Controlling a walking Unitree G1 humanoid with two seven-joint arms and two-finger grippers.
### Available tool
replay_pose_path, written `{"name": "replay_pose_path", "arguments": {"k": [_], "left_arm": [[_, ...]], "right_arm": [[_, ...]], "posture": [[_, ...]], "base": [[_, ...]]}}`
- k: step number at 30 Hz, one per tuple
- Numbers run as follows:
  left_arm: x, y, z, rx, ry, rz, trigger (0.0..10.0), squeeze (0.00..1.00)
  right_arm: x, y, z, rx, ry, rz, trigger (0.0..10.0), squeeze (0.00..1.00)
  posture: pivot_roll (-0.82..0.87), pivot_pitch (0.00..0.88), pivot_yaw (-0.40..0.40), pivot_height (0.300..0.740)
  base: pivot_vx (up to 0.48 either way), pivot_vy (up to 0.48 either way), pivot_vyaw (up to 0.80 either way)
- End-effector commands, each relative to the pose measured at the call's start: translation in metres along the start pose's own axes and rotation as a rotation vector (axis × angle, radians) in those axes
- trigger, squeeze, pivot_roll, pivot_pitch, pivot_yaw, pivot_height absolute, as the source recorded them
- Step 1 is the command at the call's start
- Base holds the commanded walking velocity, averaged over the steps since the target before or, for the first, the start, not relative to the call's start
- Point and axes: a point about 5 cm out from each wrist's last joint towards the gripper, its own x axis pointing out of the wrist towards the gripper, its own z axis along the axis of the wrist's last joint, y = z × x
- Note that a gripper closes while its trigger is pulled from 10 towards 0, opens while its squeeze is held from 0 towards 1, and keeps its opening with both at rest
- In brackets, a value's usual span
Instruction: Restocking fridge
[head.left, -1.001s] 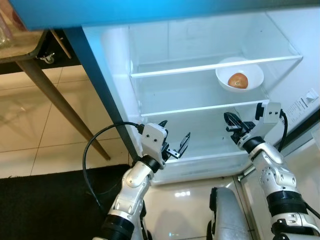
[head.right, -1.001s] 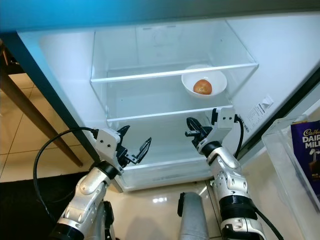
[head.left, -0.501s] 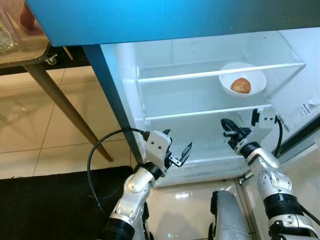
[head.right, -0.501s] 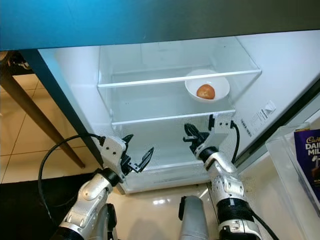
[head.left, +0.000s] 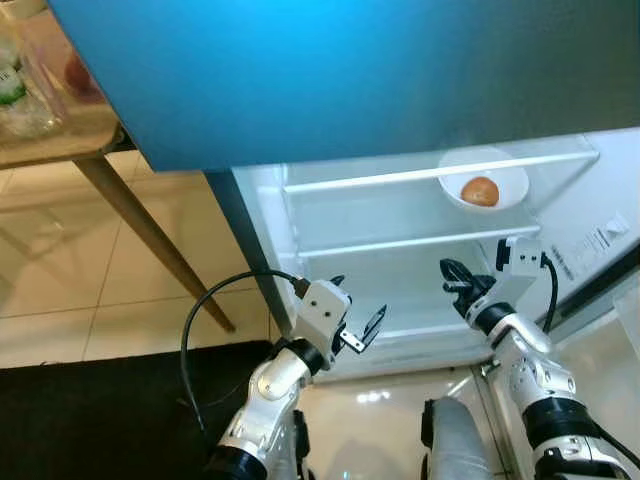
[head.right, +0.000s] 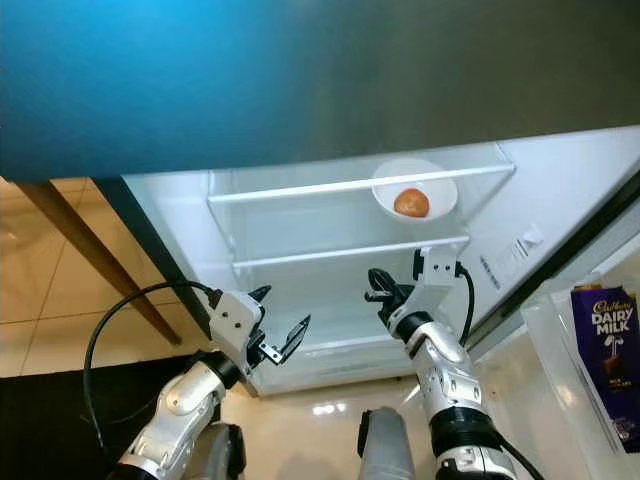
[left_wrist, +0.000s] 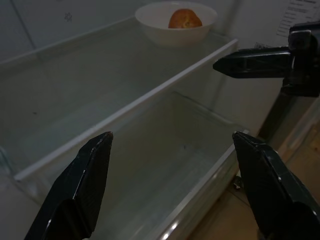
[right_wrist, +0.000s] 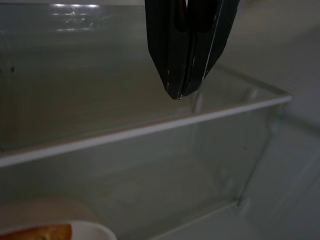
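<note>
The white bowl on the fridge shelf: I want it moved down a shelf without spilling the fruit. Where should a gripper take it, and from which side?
Probably by the rim of the white bowl, on the side facing the open front, one finger inside and one outside. The round fruit sits mid-bowl, leaving the rim free. The right gripper, shut, is nearest, just below that glass shelf.

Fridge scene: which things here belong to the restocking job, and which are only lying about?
Job:
fridge
white bowl holding an orange fruit
Cadbury Dairy Milk box
left end effector, open
right end effector, shut

Lying about:
wooden table
dark mat
</note>
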Motion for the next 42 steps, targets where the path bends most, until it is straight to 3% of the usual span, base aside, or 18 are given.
{"name": "replay_pose_path", "arguments": {"k": [1, 13, 22, 34, 42], "left_arm": [[-0.006, -0.003, -0.010, 0.014, 0.043, -0.023, 10.0, 0.00], [-0.006, -0.005, -0.014, 0.020, 0.055, -0.033, 10.0, 0.00], [-0.009, -0.020, -0.022, 0.044, 0.089, -0.129, 10.0, 0.00], [-0.009, -0.020, -0.026, 0.038, 0.107, -0.132, 10.0, 0.00], [-0.022, -0.012, -0.053, 0.011, 0.226, -0.083, 10.0, 0.00]], "right_arm": [[-0.004, -0.004, -0.009, 0.015, 0.020, -0.024, 10.0, 0.00], [-0.007, -0.004, -0.016, 0.035, 0.026, -0.003, 10.0, 0.00], [-0.010, -0.009, -0.028, 0.032, 0.066, -0.056, 10.0, 0.00], [-0.012, -0.008, -0.031, 0.046, 0.063, -0.019, 10.0, 0.00], [-0.022, -0.017, -0.050, 0.034, 0.138, -0.084, 10.0, 0.00]], "posture": [[0.00, 0.152, 0.040, 0.646], [0.00, 0.152, 0.044, 0.665], [0.00, 0.151, 0.045, 0.685], [0.00, 0.146, 0.040, 0.695], [-0.01, 0.132, 0.035, 0.735]], "base": [[0.000, 0.000, 0.00], [0.000, 0.000, 0.00], [0.000, 0.000, 0.00], [0.000, 0.000, 0.00], [0.000, 0.000, 0.00]]}}
